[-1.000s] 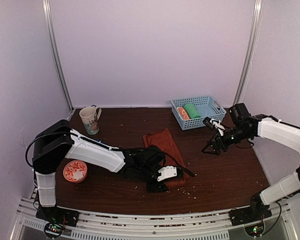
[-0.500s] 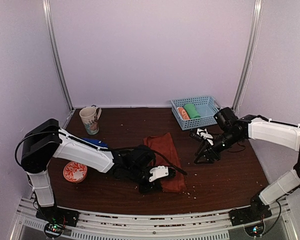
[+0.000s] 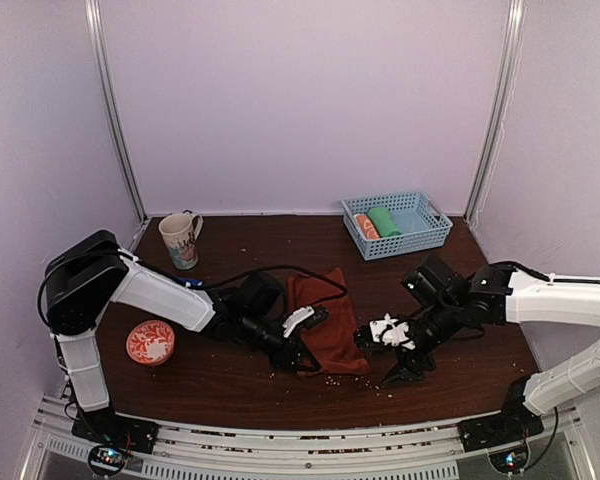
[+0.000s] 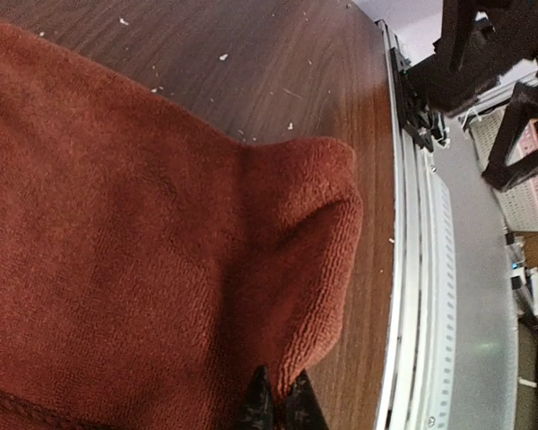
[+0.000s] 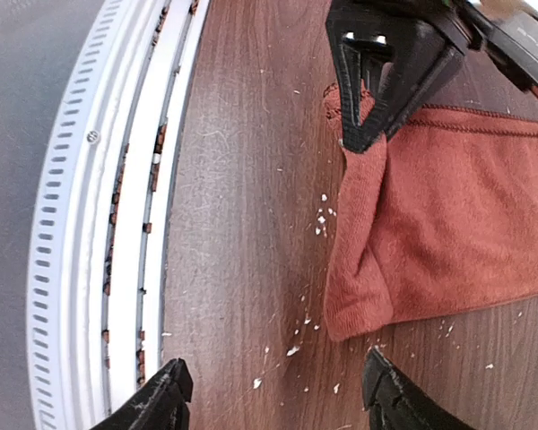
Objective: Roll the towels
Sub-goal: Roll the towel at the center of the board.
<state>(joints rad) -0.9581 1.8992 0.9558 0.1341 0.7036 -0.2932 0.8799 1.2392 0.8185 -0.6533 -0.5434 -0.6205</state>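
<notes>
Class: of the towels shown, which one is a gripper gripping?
The rust-brown towel, its near corner pinched by the left gripper; the green towel and orange-and-white towel sit rolled in the basket, untouched.

Rust-brown towel [image 3: 330, 335], dark wood-grain table [image 3: 240, 250], pale blue lattice basket [image 3: 415, 240], orange white-patterned dish [image 3: 150, 342]

Left gripper [image 4: 276, 403] pinched closed, low; right gripper [image 5: 276, 394] spread wide
</notes>
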